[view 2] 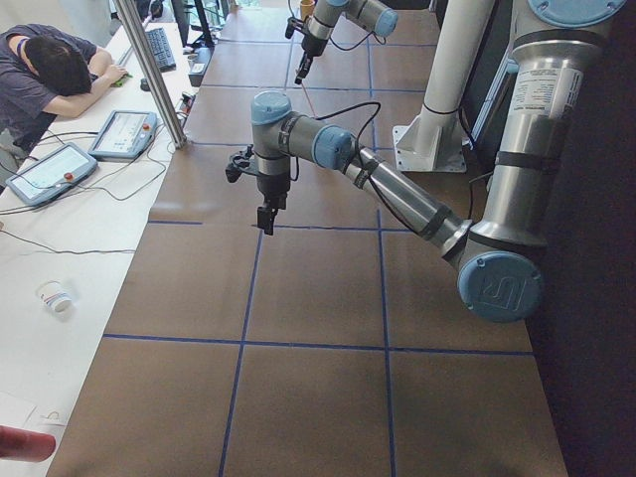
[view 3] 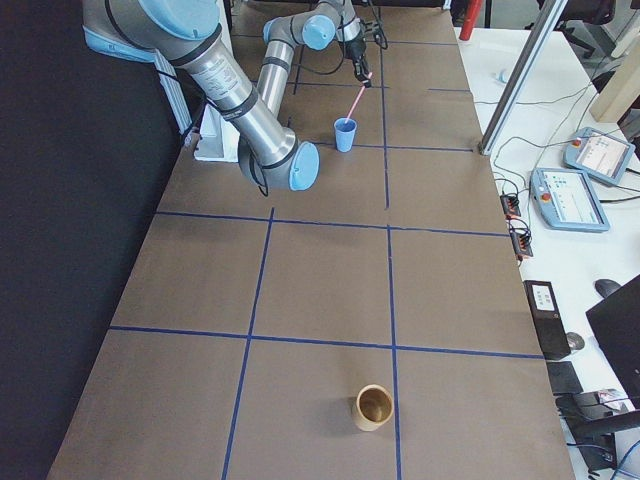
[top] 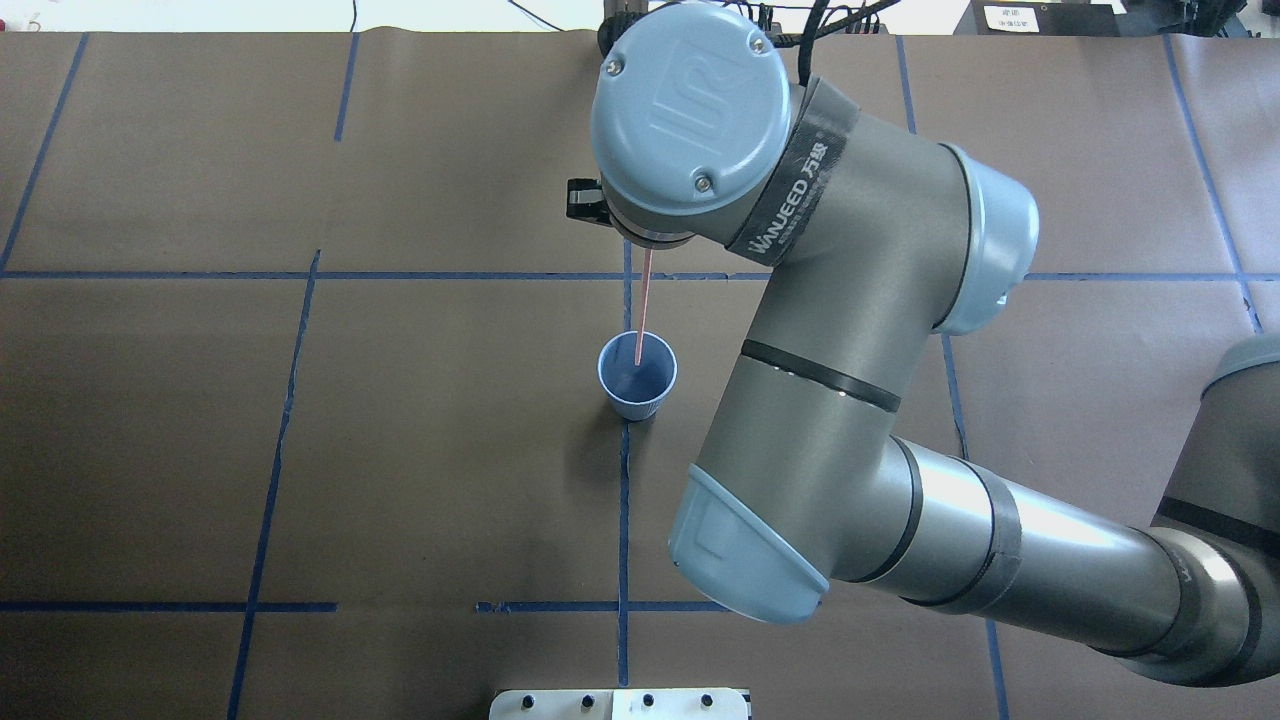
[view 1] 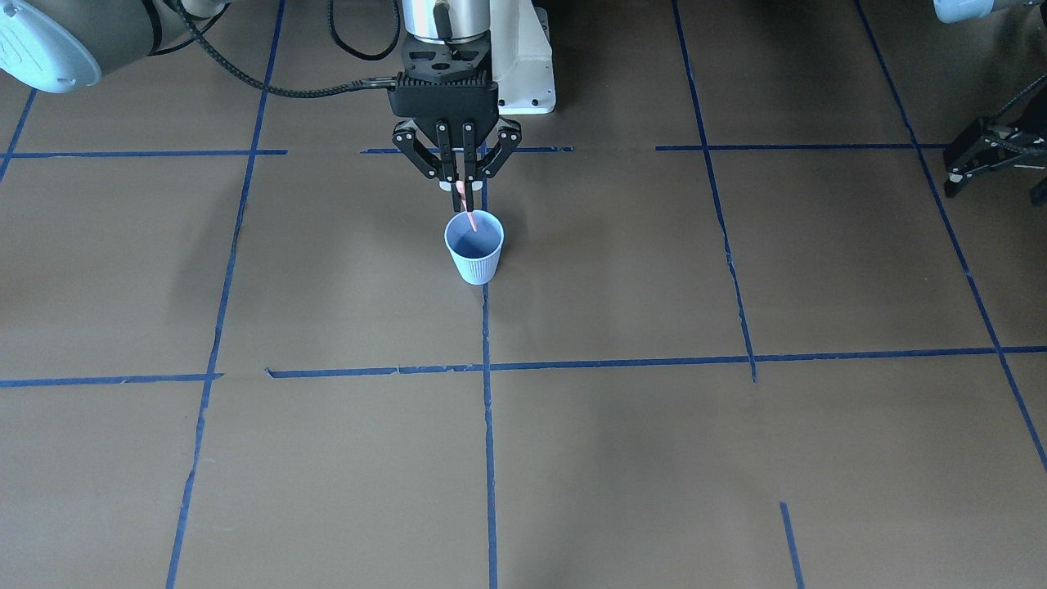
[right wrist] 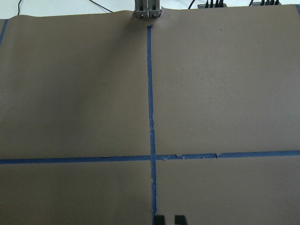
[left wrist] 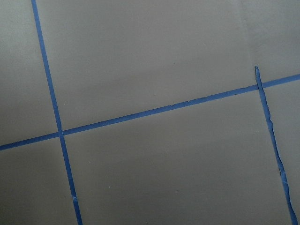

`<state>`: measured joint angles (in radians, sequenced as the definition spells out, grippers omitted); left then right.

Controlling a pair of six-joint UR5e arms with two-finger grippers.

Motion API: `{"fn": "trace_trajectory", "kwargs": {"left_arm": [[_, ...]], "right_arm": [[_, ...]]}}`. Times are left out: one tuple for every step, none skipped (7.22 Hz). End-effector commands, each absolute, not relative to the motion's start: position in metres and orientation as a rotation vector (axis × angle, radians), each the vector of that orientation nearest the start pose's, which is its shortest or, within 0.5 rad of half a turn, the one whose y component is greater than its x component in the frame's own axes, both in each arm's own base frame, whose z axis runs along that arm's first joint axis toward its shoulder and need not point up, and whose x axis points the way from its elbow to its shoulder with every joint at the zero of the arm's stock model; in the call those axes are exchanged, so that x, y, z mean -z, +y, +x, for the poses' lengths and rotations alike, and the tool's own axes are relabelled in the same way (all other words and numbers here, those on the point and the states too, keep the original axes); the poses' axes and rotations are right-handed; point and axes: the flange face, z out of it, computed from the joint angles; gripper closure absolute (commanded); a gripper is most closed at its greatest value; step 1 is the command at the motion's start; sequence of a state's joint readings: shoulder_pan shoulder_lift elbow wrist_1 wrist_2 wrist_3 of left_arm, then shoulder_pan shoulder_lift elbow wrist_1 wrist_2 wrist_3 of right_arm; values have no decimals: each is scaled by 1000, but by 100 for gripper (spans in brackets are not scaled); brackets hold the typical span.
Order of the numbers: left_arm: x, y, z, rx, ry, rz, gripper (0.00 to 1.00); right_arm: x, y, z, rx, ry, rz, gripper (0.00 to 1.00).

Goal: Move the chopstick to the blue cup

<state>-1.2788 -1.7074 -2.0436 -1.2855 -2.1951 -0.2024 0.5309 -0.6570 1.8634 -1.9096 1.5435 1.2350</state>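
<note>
While we are scanning the front-facing view from left to right, the right tool (view 1: 460, 196) is hanging at upper centre, pinching the top of the chopstick (view 1: 469, 214). The stick's long axis is running nearly upright and leaning slightly. Its lower tip is pointing into the mouth of the blue cup (view 1: 475, 260), which is standing on the surface (view 1: 245, 286) just below. We are judging that a short lowering and release remains. At the far right edge the left tool (view 1: 986, 155) is sitting well apart from the cup, and we can tell that it is spread.
</note>
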Motion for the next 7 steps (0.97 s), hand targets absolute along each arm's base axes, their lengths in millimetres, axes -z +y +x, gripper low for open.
{"fn": "trace_trajectory", "kwargs": {"left_arm": [[-404,-500,72,-186,677,152,0],[-405,-501,72,-185,677,150,0],[-405,-501,72,-185,677,150,0],[-406,-501,72,-184,676,148,0],[-413,-505,62,-158,674,138,0],[-424,-511,45,-129,670,133,0],[-426,-512,40,-142,668,142,0]], "right_arm": [[-46,-423,-468,-185,-779,387,1],[-43,-420,-464,-184,-793,386,0],[-40,-420,-464,-181,-800,382,0],[-37,-418,-461,-179,-808,387,0],[-40,-424,-440,-188,-811,405,0],[-63,-431,-399,-190,-830,375,0],[-92,-439,-347,-120,-840,356,0]]}}
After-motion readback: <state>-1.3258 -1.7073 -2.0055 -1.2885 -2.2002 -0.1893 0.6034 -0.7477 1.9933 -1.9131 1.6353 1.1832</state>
